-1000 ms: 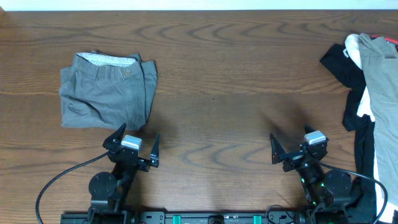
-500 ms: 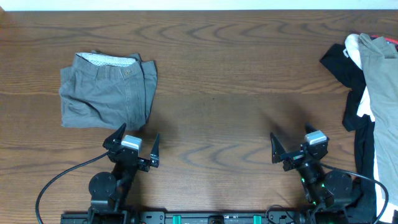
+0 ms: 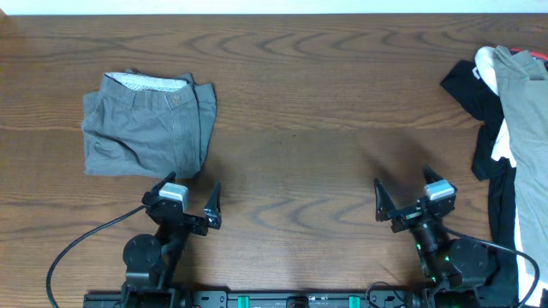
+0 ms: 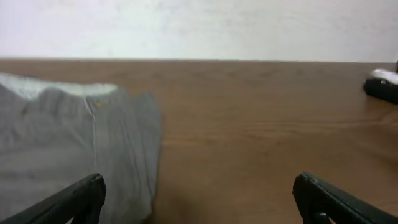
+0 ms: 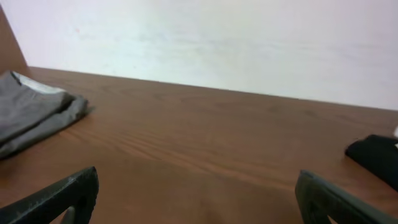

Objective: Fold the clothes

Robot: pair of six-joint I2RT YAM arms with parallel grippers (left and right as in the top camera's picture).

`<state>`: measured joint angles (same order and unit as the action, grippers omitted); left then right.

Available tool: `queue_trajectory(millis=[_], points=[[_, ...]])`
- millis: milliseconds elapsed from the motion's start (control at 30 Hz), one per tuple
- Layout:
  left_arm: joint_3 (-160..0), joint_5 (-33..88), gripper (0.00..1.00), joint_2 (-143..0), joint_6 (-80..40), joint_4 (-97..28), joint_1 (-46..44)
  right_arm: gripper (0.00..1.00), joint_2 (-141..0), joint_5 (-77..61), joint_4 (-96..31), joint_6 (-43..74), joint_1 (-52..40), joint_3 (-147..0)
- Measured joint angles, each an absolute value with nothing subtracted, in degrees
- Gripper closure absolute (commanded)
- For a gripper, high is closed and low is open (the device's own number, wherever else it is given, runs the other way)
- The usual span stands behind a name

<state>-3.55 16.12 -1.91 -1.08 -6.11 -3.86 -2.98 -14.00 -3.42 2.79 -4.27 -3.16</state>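
Nearest you, just short of the folded grey shorts (image 3: 145, 124), the left gripper (image 3: 188, 190) sits well above the table (image 3: 308, 103) with its jaws spread wide and nothing between them. Its wrist view shows the shorts' edge and bare wood between the two fingertips, with the shorts ahead and to the left. Well to the right of the shorts, at the same near depth, the right gripper (image 3: 402, 190) stands likewise wide open and empty. The shorts themselves lie flat in a compact rectangle, waistband lining showing at the far side, touching neither gripper; I judge that item done. Far to the right of the shorts, at the table's edge, a heap of unfolded clothes (image 3: 503, 192) waits, with a khaki-grey garment (image 3: 522, 103) draped on top and a black garment (image 3: 467, 85) spilling out toward the shorts. My assessment is that you are between items. The next move calls for the right arm to reach the heap, pinch the khaki-grey piece alone near a hem or waistband, and draw it onto the open wood between heap and shorts for spreading flat.
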Motion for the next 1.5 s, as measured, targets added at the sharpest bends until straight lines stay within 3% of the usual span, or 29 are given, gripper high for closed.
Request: queue_trajectory(millis=[133,300,667,800,1033,1200,1333,1500], points=[[-7.94,15.9,0.02,-7.35,-3.51,-9.32,-3.88,0.01,-4.89,-14.68,-6.85,3.62,-4.27,-5.28],[-28.42,11.86,0.02,-21.98,-3.16,-19.84,-3.88,0.01,-16.4,-12.45,-16.91,3.95,-4.27,-17.74],[-73.76,8.95,0.02,-61.98,-1.39,-55.68,-3.88,0.01,-62.67,-8.56,-45.43,1.96,-4.27,-62.94],[-85.12,8.75,0.02,-68.23,-0.8,-60.27,-3.88,0.01,-74.65,-10.44,-53.82,0.99,-4.27,-79.68],[-88.86,8.73,0.02,-67.72,-0.05,-59.35,-3.88,0.01,-81.1,-15.35,-54.35,0.75,-4.27,-89.67],[-88.86,8.58,0.02,-66.52,0.4,-58.94,-3.88,0.02,-81.54,-9.96,-53.76,3.53,-2.92,-93.38],[-88.86,8.56,0.02,-67.22,0.51,-58.98,-3.88,0.02,-85.71,-3.73,-53.32,8.97,3.25,-96.31],[-88.92,8.56,0.02,-73.8,0.97,-60.23,-3.88,0.03,-104.97,0.89,-51.24,13.04,14.74,-103.11]])
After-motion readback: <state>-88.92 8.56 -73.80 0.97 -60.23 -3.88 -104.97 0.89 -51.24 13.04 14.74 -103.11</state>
